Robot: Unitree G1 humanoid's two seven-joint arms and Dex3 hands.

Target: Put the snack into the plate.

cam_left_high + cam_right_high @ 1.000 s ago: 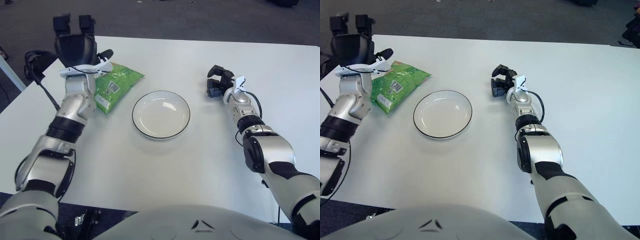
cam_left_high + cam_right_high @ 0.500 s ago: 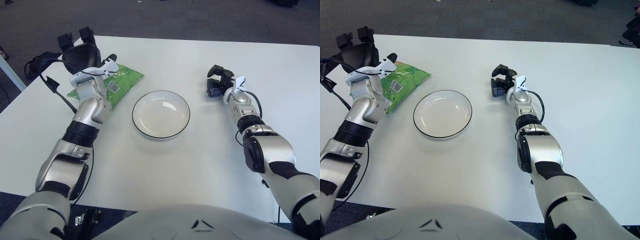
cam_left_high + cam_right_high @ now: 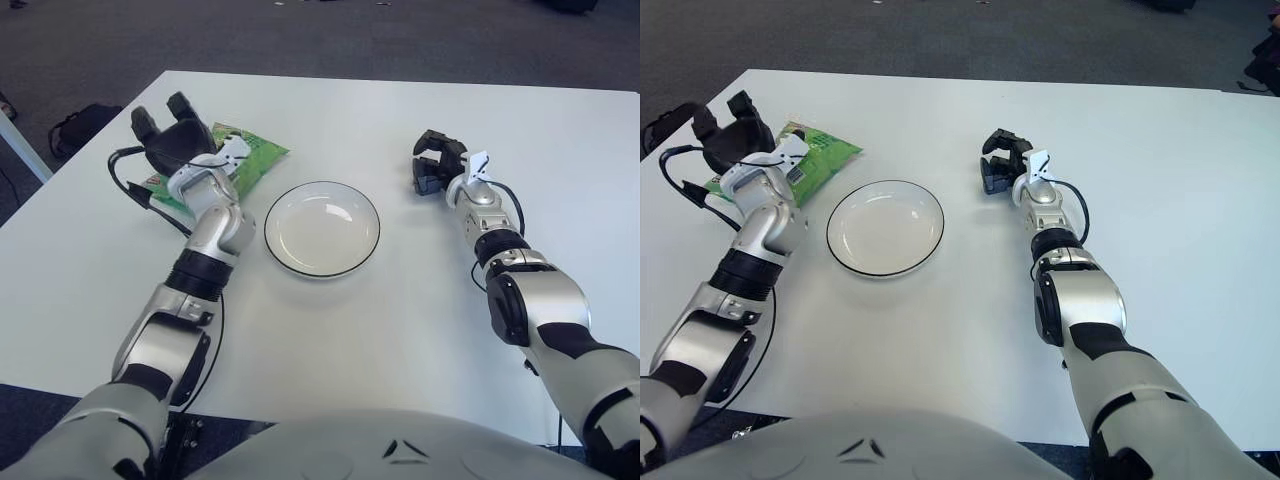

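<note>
Table (image 3: 400,330): broad white surface filling most of both views, with dark floor beyond its far edge.

Plate (image 3: 322,228): white dish with a thin dark rim, lying flat near the table's middle and holding nothing; it sits just right of the left forearm.

Snack (image 3: 250,160): green packet lying flat at the far left of the table, just left of and beyond the plate, apart from its rim; its right part and a bit of its near left end show, the rest is covered by the hand and wrist.

Left hand (image 3: 172,142): dark three-finger hand placed over the packet's left part, fingers pointing up and away. Both views show the fingers spread open, not yet closed on the packet.

Right hand (image 3: 432,165): shows to the right of the plate, well apart from it, fingers curled together and holding nothing.

Step in hand: by the look of it, moving the open hand into place over the packet before gripping it.

Doing it well: a soft bag is likely to slide or crumple, so the fingers should press down and pinch a firm fold near the packet's body, not its thin sealed edge.

Carrying it: lift just clear of the table, travel right and nearer, and clear the dark rim so the dish is not nudged.

Release: over the plate's centre, so the packet lies fully inside the rim.
</note>
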